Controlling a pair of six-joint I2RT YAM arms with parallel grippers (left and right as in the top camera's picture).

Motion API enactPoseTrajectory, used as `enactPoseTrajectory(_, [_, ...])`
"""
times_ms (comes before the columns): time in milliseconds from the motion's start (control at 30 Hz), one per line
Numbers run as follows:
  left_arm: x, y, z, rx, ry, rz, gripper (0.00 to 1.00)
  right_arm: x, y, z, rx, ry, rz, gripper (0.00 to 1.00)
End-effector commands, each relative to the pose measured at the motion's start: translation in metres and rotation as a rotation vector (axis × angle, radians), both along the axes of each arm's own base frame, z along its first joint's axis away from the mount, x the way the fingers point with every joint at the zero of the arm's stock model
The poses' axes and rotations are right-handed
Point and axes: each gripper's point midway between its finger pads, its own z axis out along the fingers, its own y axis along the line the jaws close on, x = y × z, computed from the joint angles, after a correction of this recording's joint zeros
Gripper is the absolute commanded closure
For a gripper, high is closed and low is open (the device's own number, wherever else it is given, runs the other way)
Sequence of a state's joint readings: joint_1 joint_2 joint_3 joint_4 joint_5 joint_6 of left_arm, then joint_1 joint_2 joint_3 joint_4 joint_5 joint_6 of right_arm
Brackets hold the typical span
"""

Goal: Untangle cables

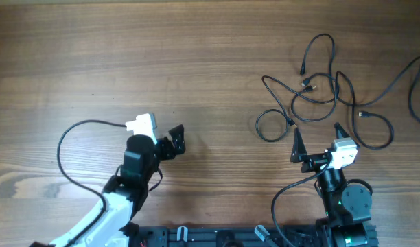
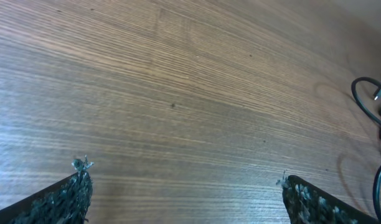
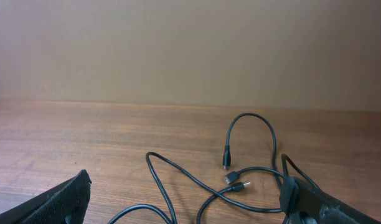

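The cables are thin black cords with small plug ends, lying loosely crossed on the wooden table at the right. My right gripper is open just in front of them, holding nothing. In the right wrist view the cables lie between and beyond the open fingers, with three plug ends visible. My left gripper is open and empty over bare wood, well left of the cables. In the left wrist view its fingers are spread wide, and cable loops show at the right edge.
A black wire fixed to the left arm curves over the table at the left. One cable strand reaches the table's right edge. A plain wall stands behind the table.
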State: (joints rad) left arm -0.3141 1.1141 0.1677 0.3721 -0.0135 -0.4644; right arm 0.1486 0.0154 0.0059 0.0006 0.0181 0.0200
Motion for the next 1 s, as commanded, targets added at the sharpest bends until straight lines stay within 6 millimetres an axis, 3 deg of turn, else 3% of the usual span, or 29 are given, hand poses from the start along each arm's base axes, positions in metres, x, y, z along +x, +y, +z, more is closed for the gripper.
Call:
enactPoseTrajectory(0, [-0.009,0.004,0.002,-0.005,-0.034,-0.002,0.00,-0.001,0.002,0.004,-0.008,-0.018,0.013,0.00])
enactPoseTrajectory(267, [-0.031,0.021,0.002,-0.016,-0.084,0.033,0.00,-0.001,0.002,0.004,-0.007,-0.018,0.013,0.00])
enactPoseTrajectory(600, [-0.043,0.041,0.032,0.002,-0.196,0.114,0.00,-0.001,0.002,0.004,-0.007,-0.018,0.013,0.00])
enactPoseTrajectory(800, [-0.042,0.048,0.083,0.079,-0.436,0.093,0.00,-0.001,0.002,0.004,-0.007,-0.018,0.013,0.00])
enactPoseTrajectory(967, [-0.043,0.069,0.107,0.069,-0.533,0.174,0.00,-0.001,0.002,0.004,-0.008,-0.018,0.013,0.00])
